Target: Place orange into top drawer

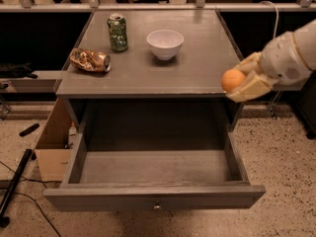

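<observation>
The orange [232, 80] is a small round fruit held between the pale fingers of my gripper [241, 79], at the right front corner of the grey cabinet top [148, 70]. The gripper is shut on it and holds it in the air, above the right side wall of the drawer. The top drawer [153, 169] is pulled fully open below, wide and shallow, nothing inside, with a small round metal knob [157, 207] at the centre of its front panel.
On the cabinet top stand a green can [117, 32], a white bowl [165, 43] and a shiny gold-brown crushed can [89, 60]. A cardboard box [52, 147] sits on the floor to the left, next to a black pole [15, 184].
</observation>
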Available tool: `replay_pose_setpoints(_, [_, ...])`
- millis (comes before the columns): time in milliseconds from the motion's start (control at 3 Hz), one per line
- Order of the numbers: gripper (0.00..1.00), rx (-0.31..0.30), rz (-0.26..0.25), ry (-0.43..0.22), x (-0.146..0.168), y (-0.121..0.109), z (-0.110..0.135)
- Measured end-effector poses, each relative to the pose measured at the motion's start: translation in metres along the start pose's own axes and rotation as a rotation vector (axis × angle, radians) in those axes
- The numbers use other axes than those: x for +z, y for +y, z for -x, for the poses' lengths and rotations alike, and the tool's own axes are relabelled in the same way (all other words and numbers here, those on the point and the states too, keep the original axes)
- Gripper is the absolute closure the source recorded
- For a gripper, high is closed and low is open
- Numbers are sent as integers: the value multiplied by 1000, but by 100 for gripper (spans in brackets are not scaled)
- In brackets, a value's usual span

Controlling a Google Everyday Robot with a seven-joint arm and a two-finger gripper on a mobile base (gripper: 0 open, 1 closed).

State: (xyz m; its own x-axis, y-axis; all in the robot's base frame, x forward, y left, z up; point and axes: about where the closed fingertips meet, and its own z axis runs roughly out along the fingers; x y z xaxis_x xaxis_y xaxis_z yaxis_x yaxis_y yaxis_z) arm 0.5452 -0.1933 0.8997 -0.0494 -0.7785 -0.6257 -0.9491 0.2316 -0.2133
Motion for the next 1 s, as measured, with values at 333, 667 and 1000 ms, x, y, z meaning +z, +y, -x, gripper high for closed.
replay_pose_setpoints(333, [100, 64, 63, 15, 18, 39, -33])
replay_pose_setpoints(667, [100, 64, 63, 15, 18, 39, -33])
replay_pose_setpoints(1000, [100, 67, 93, -5, 75, 7, -20])
